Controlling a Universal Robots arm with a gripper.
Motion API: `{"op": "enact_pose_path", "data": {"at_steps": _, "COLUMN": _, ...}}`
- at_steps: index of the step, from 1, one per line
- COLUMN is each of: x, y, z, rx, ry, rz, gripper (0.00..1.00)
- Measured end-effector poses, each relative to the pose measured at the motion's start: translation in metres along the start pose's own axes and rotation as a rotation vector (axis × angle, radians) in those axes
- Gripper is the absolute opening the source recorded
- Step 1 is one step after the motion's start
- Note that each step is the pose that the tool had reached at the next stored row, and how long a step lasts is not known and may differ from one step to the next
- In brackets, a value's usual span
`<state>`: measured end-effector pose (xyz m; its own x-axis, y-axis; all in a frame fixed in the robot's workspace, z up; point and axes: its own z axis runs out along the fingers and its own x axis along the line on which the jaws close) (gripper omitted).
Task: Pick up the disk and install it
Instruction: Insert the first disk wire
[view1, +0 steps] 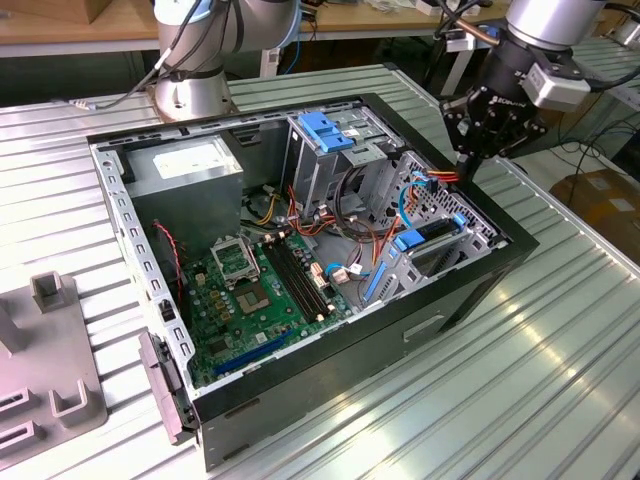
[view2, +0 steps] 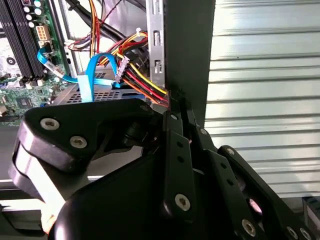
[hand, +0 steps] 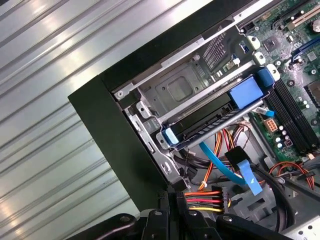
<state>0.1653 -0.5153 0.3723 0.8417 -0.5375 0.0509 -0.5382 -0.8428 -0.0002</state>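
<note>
disk in its bay, gripper at the wires

starting at the exterior view's left edge of the bench (view1: 560, 380): grey fixture (view1: 50, 370), well apart from the rest. then the open computer case (view1: 330, 400) in the bench's middle. inside, at the case's far left corner, power-supply box (view1: 190, 170); nearer, the green motherboard (view1: 255, 290); next along, the tall drive cage (view1: 315, 165) with its blue bracket (view1: 325, 130) on top. on to the case's right end: the disk (view1: 437, 235), grey slab in a blue carrier rail, lying in the low bay just inside the right wall, looking slightly tilted; fully seated or not, cannot tell. blue data cable (hand: 215, 156) and red-and-yellow wire bundle (hand: 202, 199) loose just beside it. last, over the middle of the case's right wall, the gripper (view1: 463, 168), fingertips at the wall's top edge, apart from the disk. fingers (view2: 177, 145) pressed together in the second wrist view, tips right against the wire bundle; pinching those wires or merely touching them, cannot tell.

trouble from here, by my reckoning: snagging. with wires caught at the tips, any pull likely to drag the bundle taut, tug a connector loose or nudge the disk askew. tight spot too, hard by the case wall, so a scrape on the metal edge quite possible. and with the disk perhaps only half home, a bump likely to jam the rail.
</note>
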Motion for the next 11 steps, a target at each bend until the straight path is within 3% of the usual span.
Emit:
{"op": "enact_pose_path", "data": {"at_steps": 4, "x": -0.0003, "y": 0.0002, "z": 0.0, "rx": -0.0021, "ry": 0.0001, "rz": 0.042, "gripper": 0.17}}
{"op": "enact_pose_path", "data": {"at_steps": 11, "x": -0.0004, "y": 0.0003, "z": 0.0003, "rx": -0.0089, "ry": 0.0001, "rz": 0.176, "gripper": 0.17}}
